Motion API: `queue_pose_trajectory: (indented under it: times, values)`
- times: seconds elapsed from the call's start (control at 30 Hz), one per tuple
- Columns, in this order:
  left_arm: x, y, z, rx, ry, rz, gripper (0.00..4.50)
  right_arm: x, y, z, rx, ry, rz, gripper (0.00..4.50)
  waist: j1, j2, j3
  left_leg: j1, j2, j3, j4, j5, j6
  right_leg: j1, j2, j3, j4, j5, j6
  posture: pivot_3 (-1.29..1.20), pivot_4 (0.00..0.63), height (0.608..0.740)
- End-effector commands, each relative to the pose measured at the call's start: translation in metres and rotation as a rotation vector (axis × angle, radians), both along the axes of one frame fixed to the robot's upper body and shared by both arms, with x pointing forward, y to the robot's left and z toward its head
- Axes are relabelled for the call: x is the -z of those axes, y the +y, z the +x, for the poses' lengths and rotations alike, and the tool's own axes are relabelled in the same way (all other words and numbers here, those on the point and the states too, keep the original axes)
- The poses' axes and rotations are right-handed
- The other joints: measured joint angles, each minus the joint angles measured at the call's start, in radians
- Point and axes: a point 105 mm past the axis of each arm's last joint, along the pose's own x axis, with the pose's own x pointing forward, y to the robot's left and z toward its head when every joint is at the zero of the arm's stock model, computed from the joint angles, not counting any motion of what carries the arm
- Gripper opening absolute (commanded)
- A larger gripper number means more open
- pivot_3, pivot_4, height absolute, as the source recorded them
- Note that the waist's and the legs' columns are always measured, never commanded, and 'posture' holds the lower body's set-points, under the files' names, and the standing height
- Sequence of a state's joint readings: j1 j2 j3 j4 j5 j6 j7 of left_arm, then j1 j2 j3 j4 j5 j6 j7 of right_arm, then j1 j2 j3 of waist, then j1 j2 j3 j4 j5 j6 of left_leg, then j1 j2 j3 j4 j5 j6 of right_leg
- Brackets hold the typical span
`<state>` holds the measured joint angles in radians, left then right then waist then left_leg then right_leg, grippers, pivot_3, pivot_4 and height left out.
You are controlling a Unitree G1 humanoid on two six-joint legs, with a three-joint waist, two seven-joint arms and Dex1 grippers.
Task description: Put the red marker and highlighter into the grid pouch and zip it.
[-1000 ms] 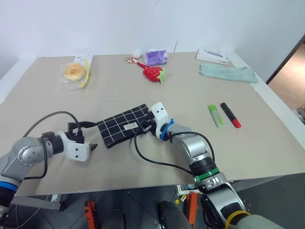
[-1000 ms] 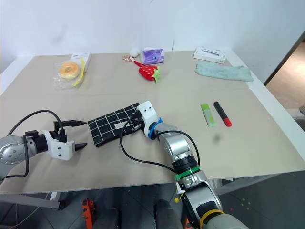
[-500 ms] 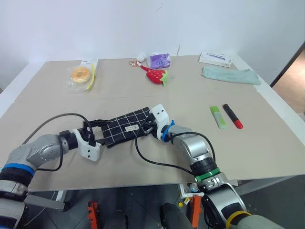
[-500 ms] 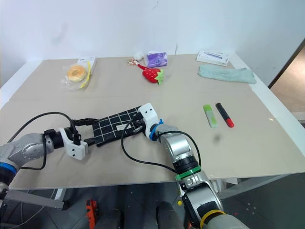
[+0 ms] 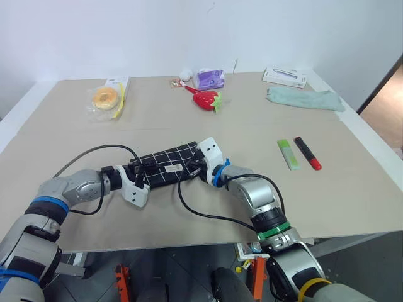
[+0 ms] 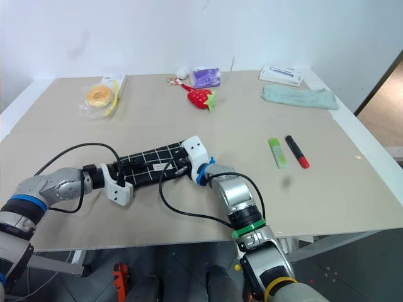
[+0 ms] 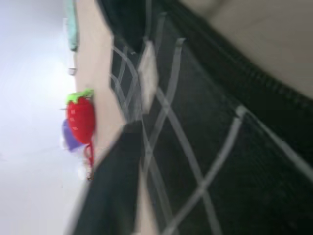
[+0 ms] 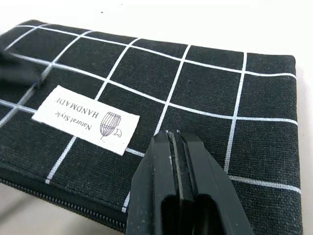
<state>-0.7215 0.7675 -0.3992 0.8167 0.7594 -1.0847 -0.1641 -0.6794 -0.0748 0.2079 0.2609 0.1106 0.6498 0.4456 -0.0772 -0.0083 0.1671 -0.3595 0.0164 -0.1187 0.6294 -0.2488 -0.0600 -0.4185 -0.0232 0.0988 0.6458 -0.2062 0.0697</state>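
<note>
pouch [image 5: 165,168]: flat, mid-table | marker [image 5: 305,153], highlighter [image 5: 286,153]: side by side

Bare table [image 5: 208,135] around marker [image 5: 305,153] and highlighter [image 5: 286,153], both arms crowded over the pouch [image 5: 165,163].

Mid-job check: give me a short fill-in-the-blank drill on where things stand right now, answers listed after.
1. The right gripper, fingers together, rests on the black fabric grid pouch, whose white label reads ____.
2. The light-green highlighter and the black red-capped marker lie ____ the pouch.
3. The left gripper is at the pouch's ____ end.

Missing words: HANDMADE; outside; left
</note>
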Motion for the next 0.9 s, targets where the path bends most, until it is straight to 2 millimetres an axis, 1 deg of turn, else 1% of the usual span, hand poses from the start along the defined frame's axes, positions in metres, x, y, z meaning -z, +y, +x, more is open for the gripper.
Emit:
queue_pose_trajectory:
  times: [0.03,0.2,0.27,0.3,0.33,0.37,0.4,0.43,0.5,0.57,0.63,0.7,0.77,0.83,0.9]
  values:
    - [0.001,-0.003,-0.006,0.032,0.019,-0.015,0.05,0.001,0.0,0.0,0.007,0.002,-0.007,0.0,0.0,0.0,0.0,0.0,0.0,0.0,0.0,0.0,0.0,0.0,0.0,0.0,0.0,0.0,0.0,0.0,0.15,0.74]
    - [-0.001,-0.006,-0.008,0.044,0.024,-0.024,0.05,0.003,0.001,0.0,0.008,0.001,-0.008,0.0,-0.001,0.0,0.0,0.0,0.0,0.0,-0.002,0.0,0.0,-0.001,0.0,0.0,0.0,-0.001,0.0,0.0,0.15,0.74]
    - [-0.003,-0.01,-0.008,0.048,0.026,-0.034,0.05,-0.001,0.0,0.001,0.008,-0.016,0.004,0.0,-0.001,0.0,0.0,0.0,0.0,0.0,-0.002,0.0,0.0,-0.001,0.0,0.0,0.0,-0.001,0.0,0.0,0.15,0.74]
    - [-0.004,-0.013,-0.008,0.053,0.027,-0.038,0.05,-0.007,-0.002,0.002,0.015,-0.038,0.037,0.0,-0.001,0.0,0.0,0.0,0.0,0.0,-0.003,0.0,0.0,-0.001,0.0,0.0,0.0,-0.001,0.0,0.0,0.15,0.74]
    - [-0.005,-0.016,-0.008,0.057,0.028,-0.042,0.05,-0.019,-0.004,0.003,0.023,-0.07,0.088,0.0,0.0,0.0,0.0,-0.001,0.0,0.0,-0.003,0.0,0.0,-0.001,0.0,0.0,0.0,-0.002,0.001,0.0,0.15,0.74]
    - [-0.006,-0.019,-0.007,0.058,0.03,-0.055,0.05,-0.037,-0.01,0.001,0.037,-0.096,0.171,0.0,0.002,0.0,0.0,-0.001,0.0,0.0,-0.003,0.0,0.0,-0.002,0.0,0.0,0.0,-0.002,0.001,0.0,0.15,0.74]
    - [-0.008,-0.021,-0.007,0.058,0.031,-0.063,0.05,-0.049,-0.015,-0.001,0.045,-0.113,0.225,0.0,0.005,0.0,0.0,-0.002,-0.001,0.0,-0.003,0.0,0.0,-0.002,-0.001,0.0,0.0,-0.002,0.001,0.0,0.15,0.74]
    - [-0.008,-0.022,-0.007,0.057,0.033,-0.069,0.05,-0.056,-0.018,-0.003,0.049,-0.12,0.255,0.0,0.005,0.001,0.001,-0.004,-0.001,-0.001,-0.003,0.0,0.0,-0.004,-0.001,0.0,0.0,-0.003,0.001,0.0,0.15,0.74]
    - [-0.009,-0.023,-0.007,0.056,0.034,-0.064,0.0,-0.065,-0.027,-0.01,0.048,-0.098,0.312,0.67,0.006,0.001,0.001,-0.01,-0.002,-0.001,-0.003,0.0,0.0,-0.008,-0.002,0.0,0.0,-0.003,0.001,0.0,0.15,0.74]
    - [-0.01,-0.023,-0.007,0.05,0.036,-0.066,0.0,-0.077,-0.044,-0.022,0.045,-0.093,0.347,1.4,0.008,0.001,0.001,-0.01,-0.003,-0.002,-0.003,0.0,-0.001,-0.008,-0.003,-0.001,0.0,-0.003,0.002,0.0,0.15,0.74]
    - [-0.009,-0.022,-0.006,0.038,0.04,-0.068,0.0,-0.085,-0.065,-0.032,0.074,-0.102,0.335,2.49,0.011,0.001,0.001,-0.011,-0.003,-0.004,-0.003,0.0,-0.001,-0.008,-0.004,-0.002,0.0,-0.005,0.003,0.0,0.15,0.74]
    - [-0.01,-0.021,-0.005,0.023,0.042,-0.07,0.0,-0.081,-0.085,-0.043,0.104,-0.079,0.256,3.49,0.012,0.001,0.001,-0.011,-0.004,-0.004,-0.003,0.0,-0.001,-0.008,-0.005,-0.002,-0.001,-0.006,0.003,0.0,0.15,0.74]
    - [-0.011,-0.02,-0.004,0.014,0.041,-0.07,0.0,-0.076,-0.098,-0.052,0.12,-0.036,0.188,4.42,0.012,0.001,0.001,-0.011,-0.005,-0.004,-0.003,0.0,-0.001,-0.008,-0.006,-0.002,-0.001,-0.006,0.004,0.0,0.15,0.74]
    - [-0.013,-0.021,-0.003,0.003,0.041,-0.082,0.0,-0.063,-0.108,-0.058,0.168,0.063,0.137,4.42,0.011,0.001,0.001,-0.011,-0.005,-0.003,-0.003,0.0,-0.001,-0.008,-0.006,-0.002,-0.001,-0.006,0.004,0.0,0.15,0.74]
    - [-0.017,-0.023,-0.002,0.004,0.027,-0.097,0.0,-0.054,-0.11,-0.062,0.195,0.149,0.135,4.42,0.008,0.001,0.001,-0.01,-0.004,-0.003,-0.003,0.0,-0.001,-0.008,-0.005,-0.002,0.0,-0.006,0.003,0.0,0.15,0.74]
